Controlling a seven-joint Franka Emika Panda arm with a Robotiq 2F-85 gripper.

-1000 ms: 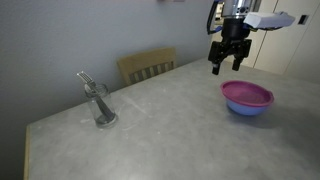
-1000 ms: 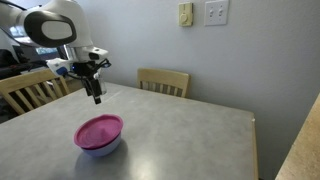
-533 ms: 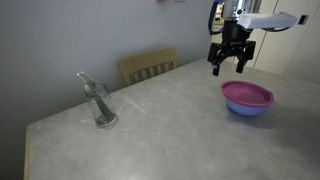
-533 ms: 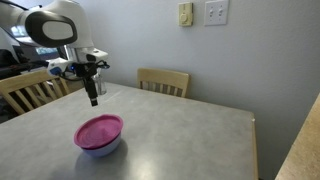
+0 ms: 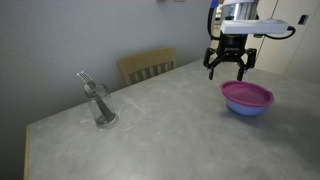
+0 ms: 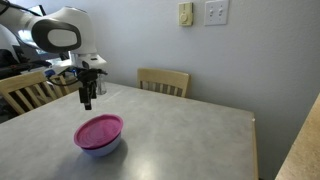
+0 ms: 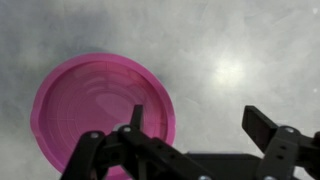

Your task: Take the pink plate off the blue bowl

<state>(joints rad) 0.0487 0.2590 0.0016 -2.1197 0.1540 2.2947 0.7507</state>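
Observation:
The pink plate (image 5: pixel 247 93) lies on top of the blue bowl (image 5: pixel 246 107) on the grey table; both show in both exterior views, plate (image 6: pixel 99 131) over bowl (image 6: pixel 101 147). In the wrist view the pink plate (image 7: pixel 100 105) fills the left half and hides the bowl. My gripper (image 5: pixel 229 69) hangs open and empty above the table, beside the plate's rim and apart from it. It also shows in an exterior view (image 6: pixel 87 102) and in the wrist view (image 7: pixel 195 120), with its fingers spread wide.
A clear glass with a utensil in it (image 5: pixel 98 103) stands on the grey table (image 5: pixel 160 130) far from the bowl. A wooden chair (image 5: pixel 147 64) stands behind the table, and other chairs (image 6: pixel 165 81) (image 6: pixel 25 88) stand at the table's sides.
My gripper has turned about its axis and shifted a little toward the plate, staying open. The plate and bowl have not moved.

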